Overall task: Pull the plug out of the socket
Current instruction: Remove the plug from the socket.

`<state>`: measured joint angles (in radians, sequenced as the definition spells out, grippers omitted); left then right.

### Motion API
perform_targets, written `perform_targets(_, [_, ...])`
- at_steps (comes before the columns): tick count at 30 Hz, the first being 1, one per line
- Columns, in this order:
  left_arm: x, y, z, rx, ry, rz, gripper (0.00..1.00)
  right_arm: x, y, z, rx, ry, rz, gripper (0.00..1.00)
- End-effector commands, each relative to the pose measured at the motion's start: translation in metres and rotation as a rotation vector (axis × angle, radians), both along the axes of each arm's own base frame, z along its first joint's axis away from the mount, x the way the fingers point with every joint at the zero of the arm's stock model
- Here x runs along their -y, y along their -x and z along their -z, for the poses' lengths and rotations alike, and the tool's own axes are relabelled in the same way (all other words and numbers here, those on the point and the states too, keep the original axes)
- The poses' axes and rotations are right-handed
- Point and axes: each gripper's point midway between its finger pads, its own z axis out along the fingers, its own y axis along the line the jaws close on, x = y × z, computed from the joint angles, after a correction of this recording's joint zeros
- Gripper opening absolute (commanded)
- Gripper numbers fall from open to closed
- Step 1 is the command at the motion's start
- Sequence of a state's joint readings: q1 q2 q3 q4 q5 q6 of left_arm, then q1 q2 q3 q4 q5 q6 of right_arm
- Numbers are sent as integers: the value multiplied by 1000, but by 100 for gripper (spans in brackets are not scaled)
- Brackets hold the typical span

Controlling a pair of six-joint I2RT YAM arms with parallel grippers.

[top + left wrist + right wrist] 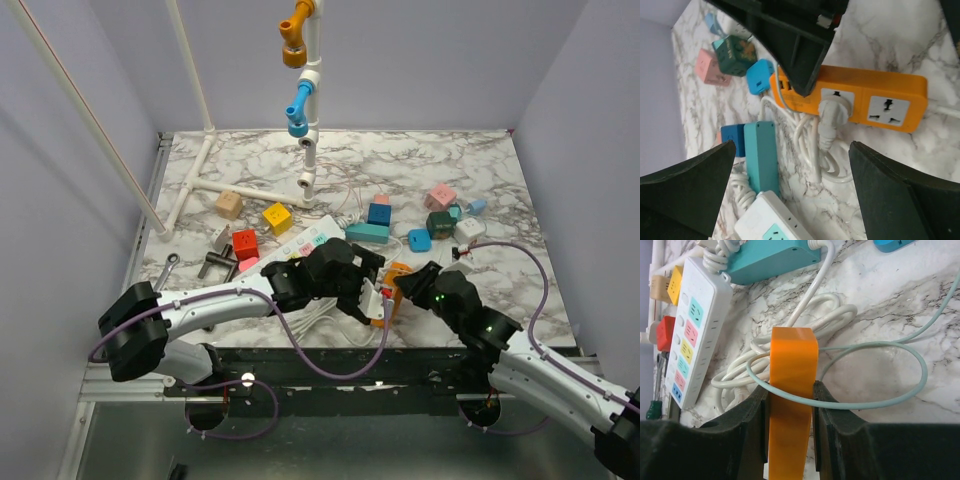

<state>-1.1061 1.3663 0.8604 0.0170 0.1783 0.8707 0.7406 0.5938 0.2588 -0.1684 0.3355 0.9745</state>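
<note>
Because the white plug (pixel 832 112) sits in the orange power strip (pixel 397 270) and not in the long white power strip (pixel 305 238), the orange one reads as the socket here. From above it lies near the front edge of the bench (pixel 520 200), largely hidden between the left tool (pixel 372 300) and the right tool (pixel 405 283). In the left wrist view the left tool (pixel 792 150) has its fingers wide apart with nothing between them. It hovers over the plug, which is seated in an outlet of the orange strip (pixel 890 90), its white cord (pixel 812 165) trailing into loose coils. The plug looks like small, hard, smooth plastic, likely held only by the friction of its pins. The best hold is probably across its round body close to the strip's face, not on the soft cord, which would only bend. In the right wrist view the right tool (pixel 789 395) is clamped on the broad faces of the orange strip (pixel 790 360), and a thin pale cable (pixel 880 400) is draped over it. The strip seems light enough to lift with the plug, so this clamp matters.
</note>
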Motion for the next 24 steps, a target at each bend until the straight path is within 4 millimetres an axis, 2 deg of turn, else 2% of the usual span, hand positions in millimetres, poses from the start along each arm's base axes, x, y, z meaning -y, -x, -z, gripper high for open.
perform_targets(1, [-11, 50, 24, -266, -145, 202, 98, -15, -5, -45, 103, -77, -58, 1])
perform_targets(5, [-17, 54, 31, -346, -223, 242, 99, -15, -5, -54, 137, -51, -81, 1])
perform_targets(11, [-6, 34, 31, -338, -232, 208, 94, -17, -6, -69, 179, -17, -115, 1])
perform_targets(16, [6, 20, 33, -310, -227, 185, 87, -21, -5, -74, 185, -23, -139, 1])
perform_targets(21, [14, 13, 36, -313, -238, 171, 78, -22, -3, -70, 175, -29, -148, 1])
perform_targets(24, [17, 10, 39, -314, -252, 166, 67, -23, -3, -71, 175, -29, -152, 1])
